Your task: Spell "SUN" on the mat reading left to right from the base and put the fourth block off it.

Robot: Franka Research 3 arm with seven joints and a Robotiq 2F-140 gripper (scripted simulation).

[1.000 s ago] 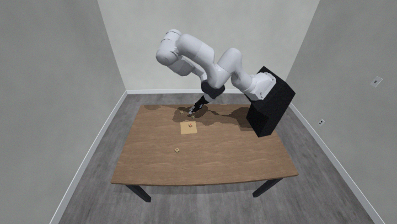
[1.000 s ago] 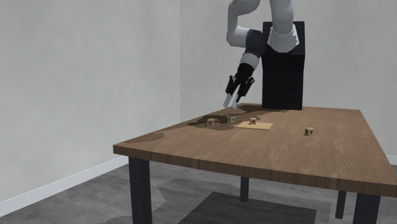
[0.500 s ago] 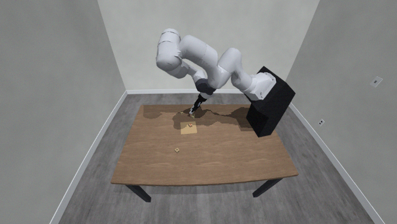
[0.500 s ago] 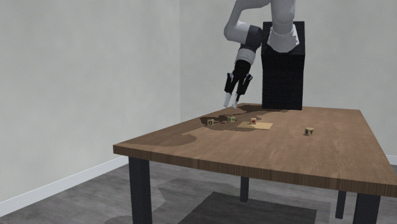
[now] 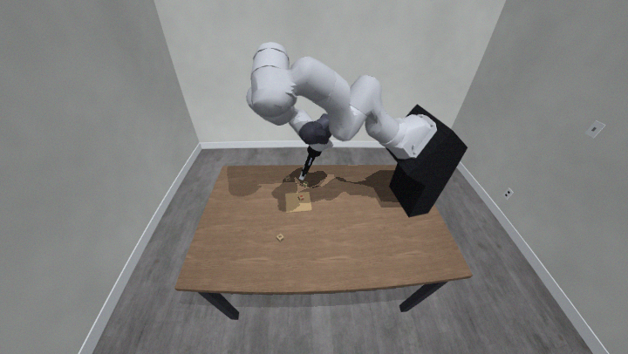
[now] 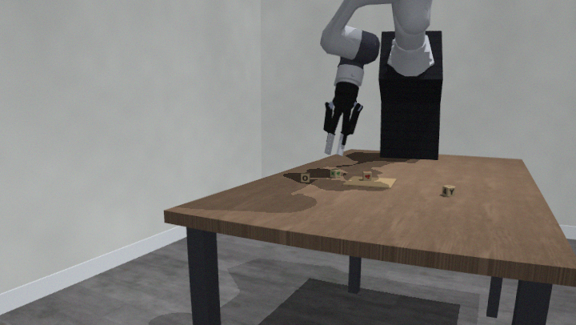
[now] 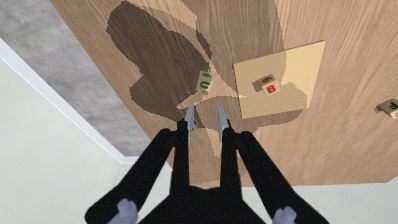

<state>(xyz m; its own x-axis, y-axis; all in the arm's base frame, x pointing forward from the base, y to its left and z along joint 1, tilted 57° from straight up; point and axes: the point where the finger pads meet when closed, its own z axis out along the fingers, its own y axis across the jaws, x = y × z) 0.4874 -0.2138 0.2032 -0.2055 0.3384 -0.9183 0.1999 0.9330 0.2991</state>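
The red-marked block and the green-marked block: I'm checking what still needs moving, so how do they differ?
The red-marked block sits on the mat; the green-marked block lies off it. In the wrist view, the red-marked block shows a B, the green-marked block a U. Both are pale cubes with marked faces, and neither is in the gripper.

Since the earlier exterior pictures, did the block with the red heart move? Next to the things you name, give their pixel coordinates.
No. In the exterior view, the red-heart block (image 5: 301,197) (image 6: 366,176) (image 7: 270,87) stays on the mat (image 5: 292,207) (image 6: 382,183) (image 7: 250,105).
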